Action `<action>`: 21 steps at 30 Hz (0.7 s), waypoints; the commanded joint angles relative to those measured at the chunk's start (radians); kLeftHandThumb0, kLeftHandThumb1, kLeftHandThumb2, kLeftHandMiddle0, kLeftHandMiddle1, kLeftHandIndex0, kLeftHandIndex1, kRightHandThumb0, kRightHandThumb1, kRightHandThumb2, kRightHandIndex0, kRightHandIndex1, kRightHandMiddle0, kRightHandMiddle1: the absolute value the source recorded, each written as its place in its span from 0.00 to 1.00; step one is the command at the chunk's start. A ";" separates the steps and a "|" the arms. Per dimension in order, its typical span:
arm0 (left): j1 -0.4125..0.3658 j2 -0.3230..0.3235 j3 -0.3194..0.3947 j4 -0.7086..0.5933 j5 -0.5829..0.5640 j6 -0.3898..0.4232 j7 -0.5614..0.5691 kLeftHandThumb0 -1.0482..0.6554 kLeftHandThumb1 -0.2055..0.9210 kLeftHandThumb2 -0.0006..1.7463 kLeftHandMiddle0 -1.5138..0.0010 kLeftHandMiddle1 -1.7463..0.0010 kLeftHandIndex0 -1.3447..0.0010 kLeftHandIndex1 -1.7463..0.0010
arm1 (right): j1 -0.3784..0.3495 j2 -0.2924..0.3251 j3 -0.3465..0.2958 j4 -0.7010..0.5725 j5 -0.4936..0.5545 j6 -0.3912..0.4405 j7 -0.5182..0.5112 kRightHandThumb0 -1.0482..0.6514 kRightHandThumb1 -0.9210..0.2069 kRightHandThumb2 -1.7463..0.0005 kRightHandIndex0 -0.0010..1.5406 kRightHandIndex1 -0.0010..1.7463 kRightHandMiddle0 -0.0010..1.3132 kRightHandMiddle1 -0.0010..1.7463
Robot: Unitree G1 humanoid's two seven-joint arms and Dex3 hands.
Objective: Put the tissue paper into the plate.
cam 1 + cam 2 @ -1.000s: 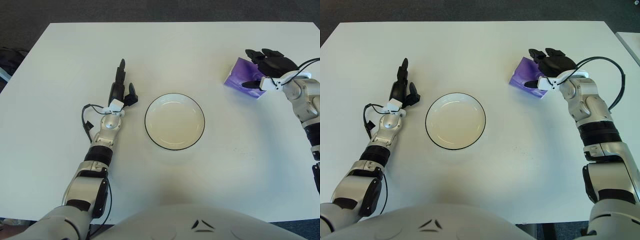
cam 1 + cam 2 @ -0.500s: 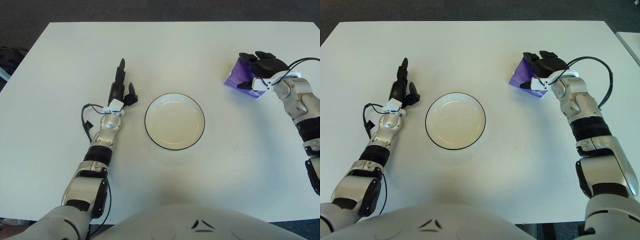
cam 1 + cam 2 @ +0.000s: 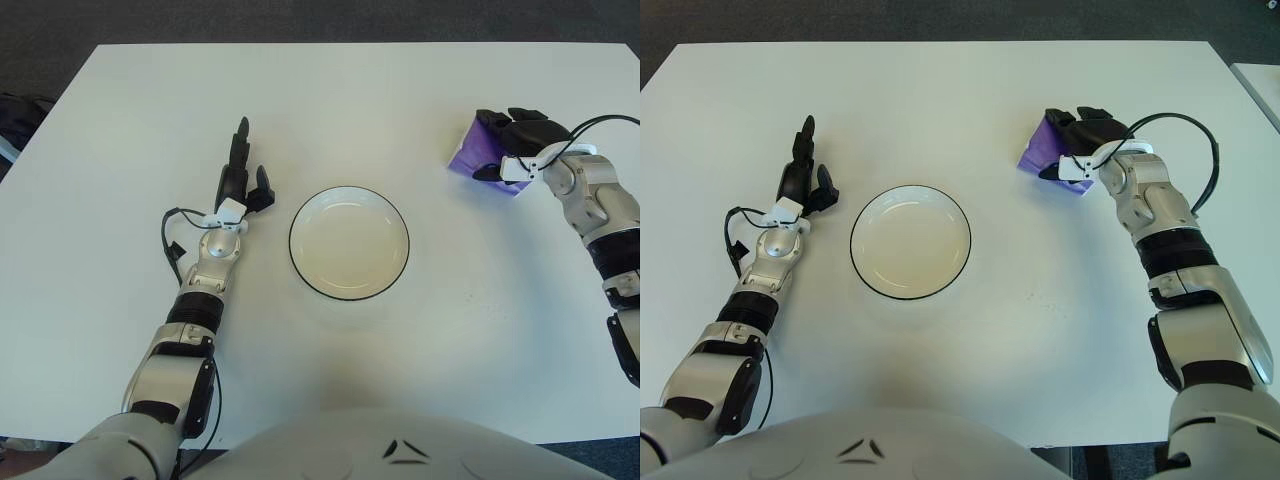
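Our right hand (image 3: 1077,140) curls over the purple tissue (image 3: 1045,150), grip seemingly partial; lifting now could drop it short of the plate (image 3: 910,242). Left hand (image 3: 800,180) relaxed.

One plate (image 3: 349,243), white with dark rim, centre of frame. One tissue paper (image 3: 480,152) pack, purple, upper right of frame. One table (image 3: 330,100), white, filling most of frame. Two robot hands: left hand (image 3: 240,178) left of centre, right hand (image 3: 512,140) upper right. Two forearms entering from bottom corners, one trailing black cable each.
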 commanded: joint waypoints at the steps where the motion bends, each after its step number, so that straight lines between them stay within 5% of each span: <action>1: 0.145 -0.015 -0.008 0.072 0.005 0.018 -0.004 0.11 1.00 0.65 0.99 1.00 1.00 0.92 | -0.015 0.007 0.015 0.018 -0.011 0.008 0.014 0.00 0.00 0.72 0.00 0.00 0.00 0.00; 21: 0.149 -0.008 -0.011 0.071 0.015 0.028 0.001 0.11 1.00 0.65 0.98 0.99 1.00 0.90 | -0.051 0.011 0.039 0.096 -0.004 0.011 0.013 0.00 0.00 0.73 0.00 0.00 0.00 0.00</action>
